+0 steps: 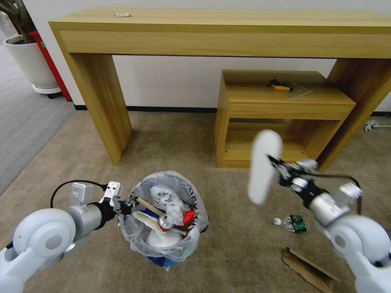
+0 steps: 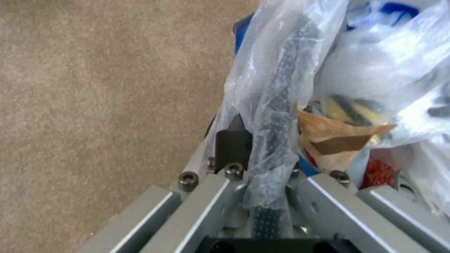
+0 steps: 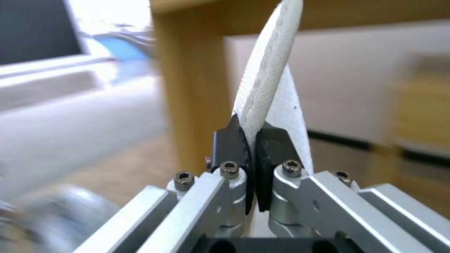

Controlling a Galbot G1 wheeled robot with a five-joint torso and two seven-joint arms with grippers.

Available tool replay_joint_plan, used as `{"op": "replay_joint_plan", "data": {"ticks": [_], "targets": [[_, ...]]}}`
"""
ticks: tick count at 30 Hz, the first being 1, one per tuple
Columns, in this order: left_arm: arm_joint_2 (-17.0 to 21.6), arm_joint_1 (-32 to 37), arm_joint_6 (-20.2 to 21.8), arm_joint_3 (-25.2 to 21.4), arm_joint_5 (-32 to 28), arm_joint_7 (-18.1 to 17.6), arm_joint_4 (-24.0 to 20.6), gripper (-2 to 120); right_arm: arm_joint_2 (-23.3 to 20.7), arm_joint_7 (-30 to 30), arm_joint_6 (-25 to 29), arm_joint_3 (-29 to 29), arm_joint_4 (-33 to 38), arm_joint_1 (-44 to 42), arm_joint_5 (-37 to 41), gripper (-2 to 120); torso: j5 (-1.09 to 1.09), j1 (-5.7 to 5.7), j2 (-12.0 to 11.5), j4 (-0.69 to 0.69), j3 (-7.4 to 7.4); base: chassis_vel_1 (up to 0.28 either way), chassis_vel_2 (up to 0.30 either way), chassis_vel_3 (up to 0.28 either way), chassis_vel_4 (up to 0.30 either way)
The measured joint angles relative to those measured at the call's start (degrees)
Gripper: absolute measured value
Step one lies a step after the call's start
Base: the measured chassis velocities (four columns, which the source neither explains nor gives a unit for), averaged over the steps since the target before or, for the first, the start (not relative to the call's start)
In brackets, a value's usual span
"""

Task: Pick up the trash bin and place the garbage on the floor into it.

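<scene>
Right hand [image 1: 273, 162] clamped on one white foam insole [image 1: 264, 166], held in the air above the floor [image 1: 228, 244], off to the right of the trash bin [image 1: 165, 215]. Left hand [image 1: 124, 205] pinched shut on the bin's bag-lined rim. From the right wrist, fingers [image 3: 232, 146] seen squeezing the insole's edge. From the head, one bottle [image 1: 291, 224] and one cardboard piece [image 1: 309, 268] lying on the carpet.
</scene>
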Motion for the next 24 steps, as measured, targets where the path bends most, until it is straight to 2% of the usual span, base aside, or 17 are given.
{"op": "replay_joint_plan", "data": {"ticks": [3,8,12,13,18,24], "targets": [[1.3,-3.5,0.0,2.7,-1.2,-0.6,1.1,0,-0.1,-1.5,-1.1,-7.0,-0.2,7.2,2.2,0,0.02,0.00,0.0,-0.03,0.00,0.000,0.000,0.000,0.000],[1.8,-7.5,0.0,6.0,-2.3,-1.2,2.3,0,0.8,-2.5,-1.5,-12.3,-1.1,12.7,4.1,0,0.04,0.00,0.0,-0.05,0.00,0.000,0.000,0.000,0.000],[1.2,-13.7,0.0,13.1,-3.4,-1.7,4.4,0,3.0,-3.3,-1.8,-18.8,-3.5,20.7,5.5,0,0.01,0.00,0.0,-0.04,0.00,0.000,0.000,0.000,0.000],[1.2,-13.7,0.0,13.1,-3.4,-1.7,4.4,0,3.0,-3.3,-1.8,-18.8,-3.5,20.7,5.5,0,0.01,0.00,0.0,-0.04,0.00,0.000,0.000,0.000,0.000],[-0.1,-19.6,0.0,19.6,-5.1,-2.5,6.6,0,4.8,-3.3,-2.2,-22.5,-6.2,25.2,5.4,0,0.01,0.00,0.0,-0.03,0.00,0.000,0.000,0.000,0.000],[-0.6,-23.0,0.0,22.1,-7.5,-3.4,7.3,0,4.6,-4.9,-2.2,-23.7,-7.5,25.2,4.1,0,0.03,0.00,0.0,-0.05,0.00,0.000,0.000,0.000,0.000]]}}
